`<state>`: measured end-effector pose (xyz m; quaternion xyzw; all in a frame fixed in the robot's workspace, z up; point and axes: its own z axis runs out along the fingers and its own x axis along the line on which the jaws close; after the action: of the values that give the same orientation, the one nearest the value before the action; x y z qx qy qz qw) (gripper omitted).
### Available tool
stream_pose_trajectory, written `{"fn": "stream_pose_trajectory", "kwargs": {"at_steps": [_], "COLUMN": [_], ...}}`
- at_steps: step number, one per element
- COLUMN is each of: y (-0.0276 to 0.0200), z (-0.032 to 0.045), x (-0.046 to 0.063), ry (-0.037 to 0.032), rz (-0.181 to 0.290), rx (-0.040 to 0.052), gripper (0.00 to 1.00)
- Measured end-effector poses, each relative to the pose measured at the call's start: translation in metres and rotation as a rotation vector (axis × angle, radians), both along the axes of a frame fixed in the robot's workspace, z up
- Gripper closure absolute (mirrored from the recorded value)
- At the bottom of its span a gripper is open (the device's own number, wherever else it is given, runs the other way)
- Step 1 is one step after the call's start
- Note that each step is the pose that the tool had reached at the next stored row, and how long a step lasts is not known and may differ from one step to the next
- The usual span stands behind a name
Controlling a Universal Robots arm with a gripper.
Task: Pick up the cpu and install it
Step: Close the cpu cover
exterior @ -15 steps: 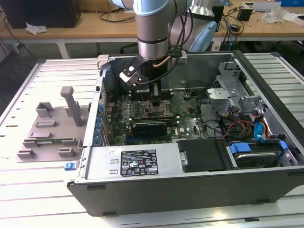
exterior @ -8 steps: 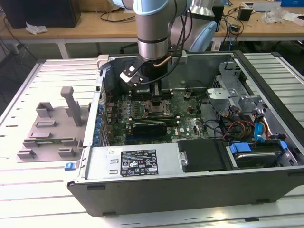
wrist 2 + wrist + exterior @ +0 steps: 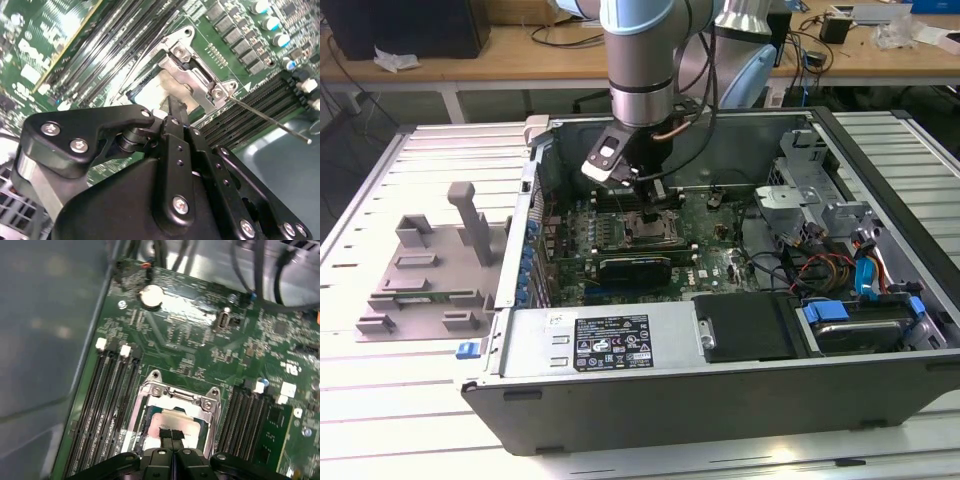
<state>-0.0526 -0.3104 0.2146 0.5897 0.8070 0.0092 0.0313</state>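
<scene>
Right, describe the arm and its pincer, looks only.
The silver-grey tubular arm has pale blue joint caps; a coppery cable loops at its wrist, beside a white-and-black block. The matte black pincer has rounded link plates held by silver screws and two slim fingers.

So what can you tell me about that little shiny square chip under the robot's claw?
The cpu is a small flat square with a dull silver metal top. It lies flat inside the metal-framed socket on the green motherboard, between rows of black memory slots. The gripper is right over it, shut, and its tips cover one edge of the chip and seem to touch it. The chip's underside is hidden.
</scene>
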Motion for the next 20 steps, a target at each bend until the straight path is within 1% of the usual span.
{"fn": "stream_pose_trajectory", "kwargs": {"at_steps": [2,4,6,8,11,12,13,14,16,18,20], "y": [0.0,0.0,0.0,-0.0001,0.0,0.0,0.0,0.0,0.0,0.0,0.0], "z": [-0.0003,-0.0006,-0.0008,-0.0012,-0.0016,-0.0018,-0.0021,-0.0024,-0.0031,-0.0036,-0.0042], "x": [0.0,0.0001,0.0008,0.0019,0.0026,0.0029,0.0034,0.0038,0.0048,0.0053,0.0059], "ry": [0.0,0.0005,0.0016,0.0029,0.0033,0.0036,0.0042,0.0046,0.0062,0.0072,0.0088], "rz": [0.055,0.098,0.13,0.177,0.225,0.251,0.295,0.323,0.405,0.442,0.49], "rx": [-0.0001,-0.0001,-0.0002,-0.0001,0.0,0.0,-0.0001,-0.0001,0.0,0.0,0.0001], "gripper": [0.89,0.89,0.89,0.89,0.89,0.89,0.89,0.89,0.89,0.89,0.89]}}
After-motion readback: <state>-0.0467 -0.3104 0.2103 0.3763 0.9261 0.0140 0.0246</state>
